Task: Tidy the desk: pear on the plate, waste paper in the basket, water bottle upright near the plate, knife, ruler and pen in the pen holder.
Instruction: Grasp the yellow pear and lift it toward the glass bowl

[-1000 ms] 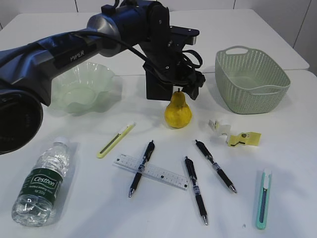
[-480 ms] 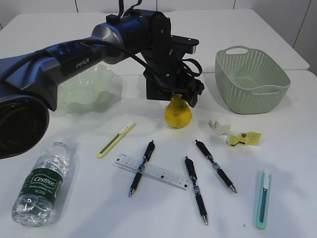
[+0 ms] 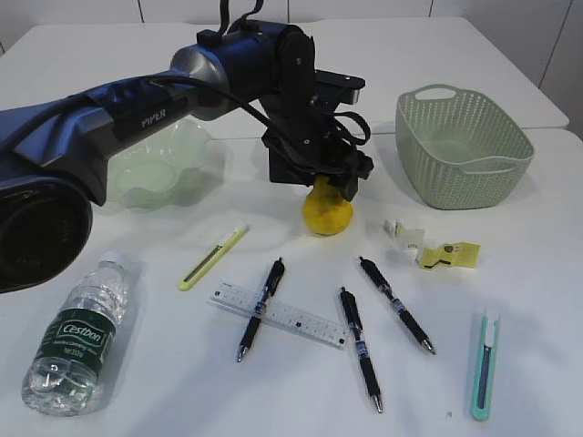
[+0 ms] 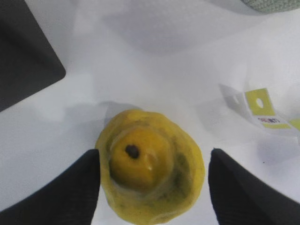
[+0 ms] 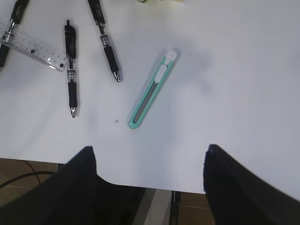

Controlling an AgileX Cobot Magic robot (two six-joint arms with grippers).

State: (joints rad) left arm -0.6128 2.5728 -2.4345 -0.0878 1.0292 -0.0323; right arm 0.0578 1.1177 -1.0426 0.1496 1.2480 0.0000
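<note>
left gripper (image 4: 152, 187) sits at a tilt over the pear (image 4: 151, 165), one dark finger either side of the fruit. in the left wrist view a sliver of white table shows between each finger and the pear skin, so the jaws stand apart around it, not pressed on. pear upright on the table, stem end toward the camera, body yellow with dark mottling. in the exterior view the left arm (image 3: 137, 109) reaches across from the left edge and its gripper hides the top of the pear (image 3: 327, 211).

right gripper (image 5: 147, 187): fingers spread wide, nothing between them, hanging above the near table edge. the green utility knife (image 5: 153, 89) lies flat on the table beyond it, well apart from the fingers.

containers:
- plate (image 3: 150, 164), pale green, wavy rim, left of the pear, holds nothing.
- basket (image 3: 463, 146), green woven plastic, far right, no contents visible.
- pen holder (image 3: 290, 168), dark block just behind the pear, mostly hidden by the gripper; contents cannot be told.

loose on the table: waste paper (image 3: 433, 248), white and yellow scraps, right of the pear; water bottle (image 3: 77, 337) lying on its side at the near left; yellow utility knife (image 3: 213, 258); clear ruler (image 3: 278, 314) with one pen (image 3: 261, 308) lying across it; two more pens (image 3: 395, 304) to the right of the ruler.
</note>
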